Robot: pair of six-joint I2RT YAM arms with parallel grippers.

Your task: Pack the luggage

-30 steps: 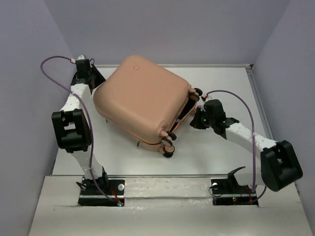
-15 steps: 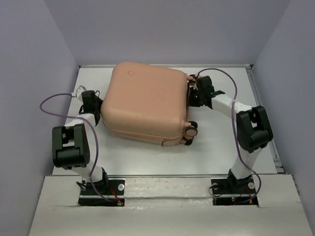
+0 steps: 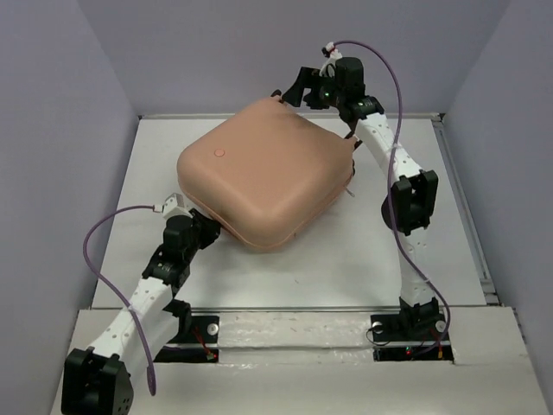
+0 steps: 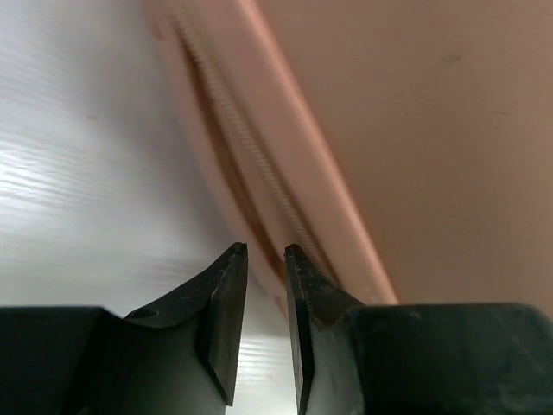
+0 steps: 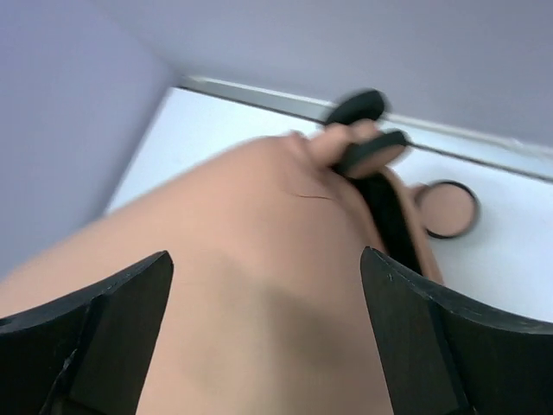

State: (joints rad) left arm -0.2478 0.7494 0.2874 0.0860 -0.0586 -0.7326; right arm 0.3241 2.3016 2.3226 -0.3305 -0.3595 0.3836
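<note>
The luggage [image 3: 259, 177] is a peach-pink hard-shell suitcase lying closed and flat on the white table [image 3: 380, 251], with a small round dimple on top. My left gripper [image 3: 210, 226] sits low at its near-left edge. In the left wrist view its jaws [image 4: 265, 252] stand a narrow gap apart with nothing between them, and the zipper seam [image 4: 259, 164] runs just beyond the tips. My right gripper [image 3: 292, 93] hovers over the far corner, wide open. In the right wrist view [image 5: 265, 255] it frames the shell [image 5: 259, 303], with dark caster wheels [image 5: 363, 108] beyond.
Lilac walls close in the table on the left, back and right, and a low rim [image 3: 406, 115] runs along the far edge. The right arm's elbow [image 3: 410, 199] stands just right of the suitcase. A purple cable [image 3: 108, 251] loops beside the left arm.
The suitcase has turned and slid. My left arm swung from the suitcase's left side to its near-left edge. My right gripper left the wheel end, rose to the far corner and opened wide.
</note>
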